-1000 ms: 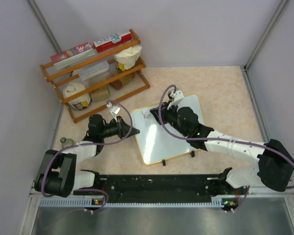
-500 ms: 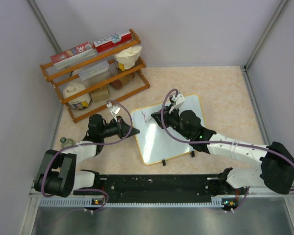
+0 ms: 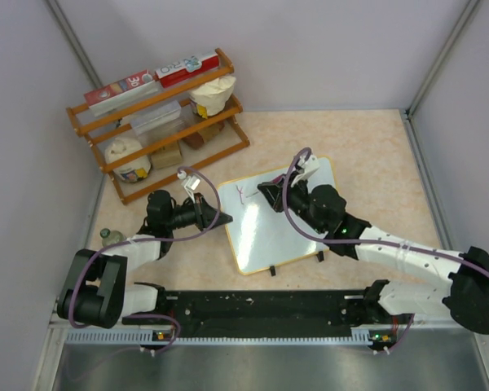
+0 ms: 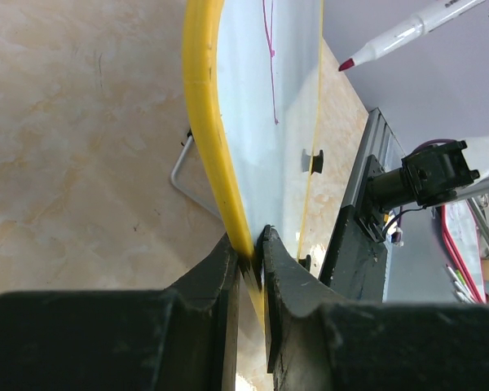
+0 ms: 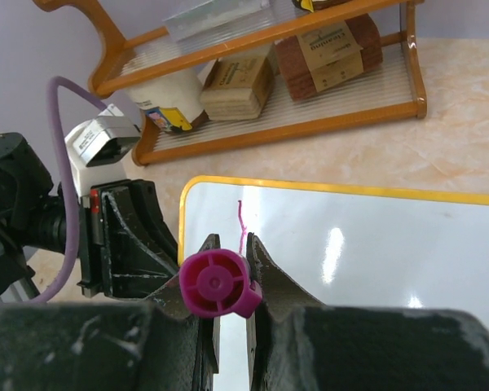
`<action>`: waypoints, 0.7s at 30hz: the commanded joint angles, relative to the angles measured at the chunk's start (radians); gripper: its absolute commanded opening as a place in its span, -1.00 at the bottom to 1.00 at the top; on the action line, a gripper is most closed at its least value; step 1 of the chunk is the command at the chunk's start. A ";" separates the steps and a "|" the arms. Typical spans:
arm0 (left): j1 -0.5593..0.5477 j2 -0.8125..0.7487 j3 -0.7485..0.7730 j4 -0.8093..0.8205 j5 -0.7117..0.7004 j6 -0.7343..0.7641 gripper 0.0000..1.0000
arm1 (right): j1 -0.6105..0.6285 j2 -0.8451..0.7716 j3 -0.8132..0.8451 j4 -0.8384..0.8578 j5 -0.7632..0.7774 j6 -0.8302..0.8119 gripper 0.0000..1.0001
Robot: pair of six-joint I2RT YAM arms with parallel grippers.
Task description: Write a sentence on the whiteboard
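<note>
The whiteboard (image 3: 265,236), white with a yellow rim, lies on the table and carries a short magenta mark (image 3: 244,194) near its far left corner. My left gripper (image 3: 220,218) is shut on the board's left rim; in the left wrist view the fingers (image 4: 251,244) pinch the yellow edge (image 4: 200,98). My right gripper (image 3: 269,191) is shut on a magenta marker (image 5: 216,283) over the board's far part. In the left wrist view the marker's tip (image 4: 346,63) appears a little off the board. The right wrist view shows the board (image 5: 375,244) and the mark (image 5: 243,220).
A wooden rack (image 3: 159,122) with boxes, bags and jars stands at the back left, also in the right wrist view (image 5: 310,73). A small bottle (image 3: 106,236) stands by the left arm. The black base rail (image 3: 253,309) runs along the near edge. Walls close both sides.
My right gripper has moved right across the board with the marker, and the magenta mark has grown a short stroke. The left gripper and the board have not moved.
</note>
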 commanded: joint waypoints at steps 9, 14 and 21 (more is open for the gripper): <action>-0.002 0.007 0.006 0.015 -0.027 0.083 -1.00 | -0.018 0.077 0.079 0.004 0.070 0.009 -1.00; -0.002 0.002 0.005 0.016 -0.030 0.085 -1.00 | -0.022 0.102 0.081 0.010 0.071 0.020 -1.00; -0.002 0.004 0.003 0.016 -0.032 0.086 -1.00 | -0.024 0.111 0.078 0.004 0.045 0.021 -1.00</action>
